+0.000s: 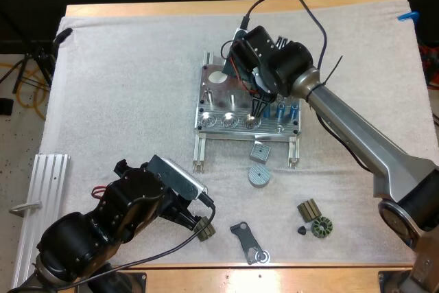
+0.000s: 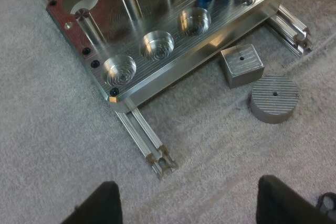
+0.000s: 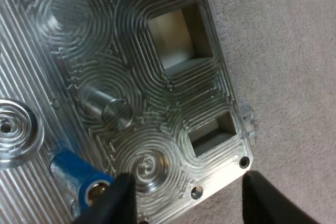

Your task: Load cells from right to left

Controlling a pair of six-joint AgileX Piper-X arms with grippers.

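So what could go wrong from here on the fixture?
1. The right gripper hangs open over the fixture, close beside a blue cylinder; descending could knock it.
2. A loose square block and round disc lie just before the fixture, ahead of the open left gripper; advancing might shove them.

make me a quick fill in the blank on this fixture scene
1. The cylinders standing in the metal fixture are ____ in colour.
2. The right gripper hangs over the ____.
3. Of the square block and the round disc, the ____ lies nearer the fixture.
4. The left gripper is ____, holding nothing.
Missing words: blue; fixture; block; open
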